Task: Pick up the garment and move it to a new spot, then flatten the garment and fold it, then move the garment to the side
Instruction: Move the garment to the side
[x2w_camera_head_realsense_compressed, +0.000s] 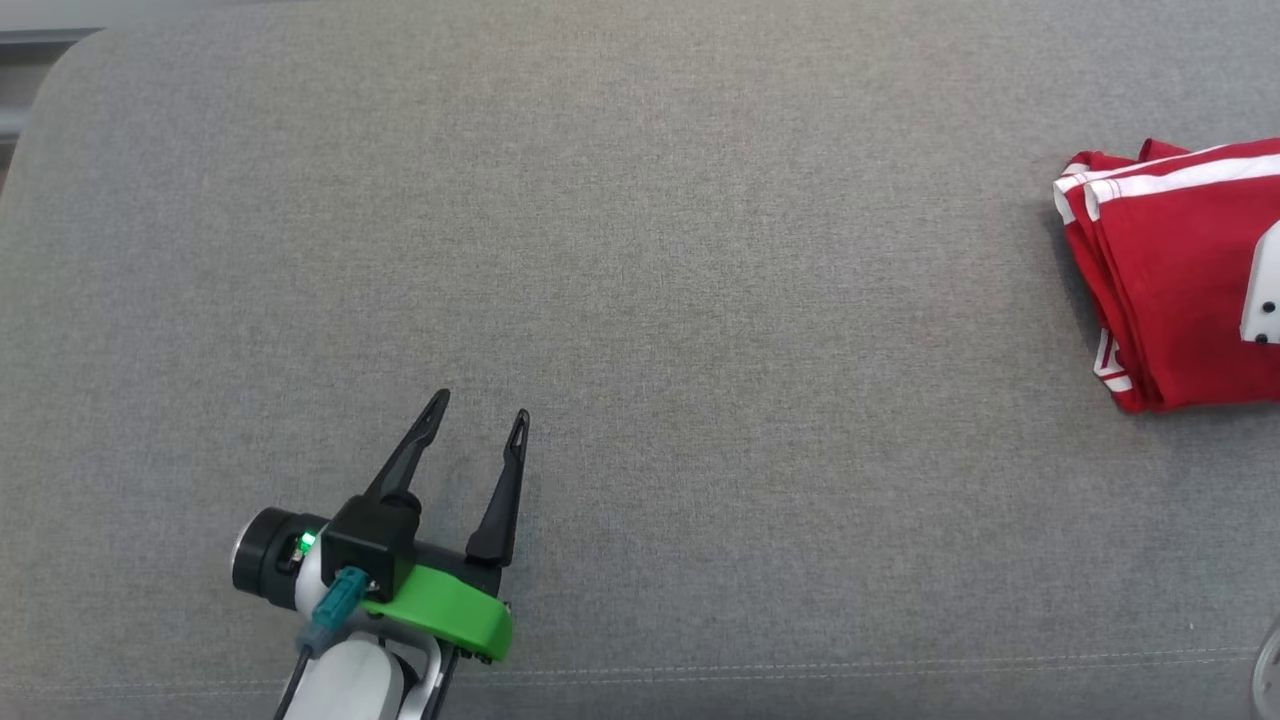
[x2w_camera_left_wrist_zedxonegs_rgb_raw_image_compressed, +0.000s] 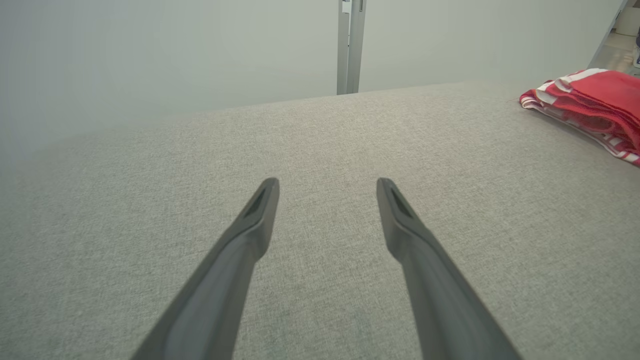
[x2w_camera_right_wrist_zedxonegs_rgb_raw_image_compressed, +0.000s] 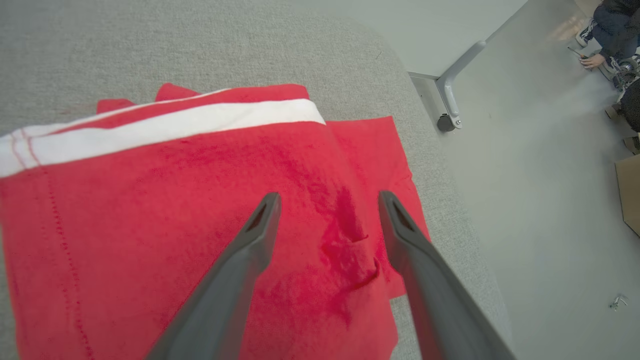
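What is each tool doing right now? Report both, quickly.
Left tool: open, holding nothing.
Right tool: open over the folded red garment, gripping nothing.

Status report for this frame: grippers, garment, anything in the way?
Left gripper open, empty, over grey surface. Right gripper open over garment, not gripping. Garment folded, near surface's right edge. Nothing blocking.
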